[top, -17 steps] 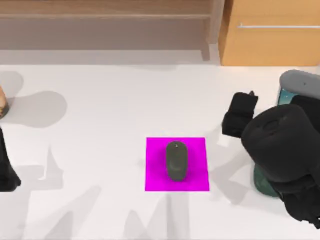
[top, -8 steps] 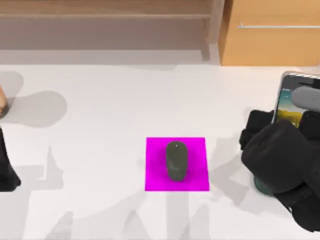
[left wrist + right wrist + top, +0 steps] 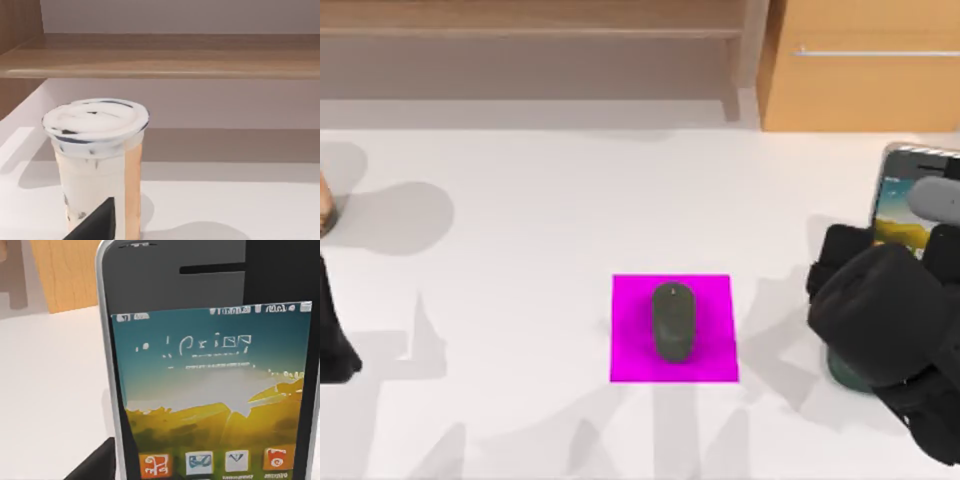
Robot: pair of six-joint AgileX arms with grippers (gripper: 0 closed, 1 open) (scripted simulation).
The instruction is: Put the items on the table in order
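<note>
The dark grey oval mouse (image 3: 672,320) lies lengthwise on a magenta mat (image 3: 630,350) in the middle of the white table (image 3: 540,230). At the right edge the smartphone (image 3: 898,205) stands tilted up off the table with its lit screen showing. My right gripper (image 3: 865,255) is open around it, under the bulky black arm. In the right wrist view the smartphone (image 3: 200,390) is very close, with a black finger (image 3: 95,465) at its silver edge. My left arm (image 3: 332,340) stays parked at the left edge.
A lidded milky drink cup (image 3: 97,165) stands just ahead of the left arm, at the table's far left (image 3: 325,205). A wooden shelf (image 3: 530,40) and an orange-brown cabinet (image 3: 860,70) line the back. A dark teal base (image 3: 845,368) sits beneath the right arm.
The right arm has swung to the right and drawn back. More of the smartphone's lit screen now shows. Mouse, mat and left arm have not moved.
</note>
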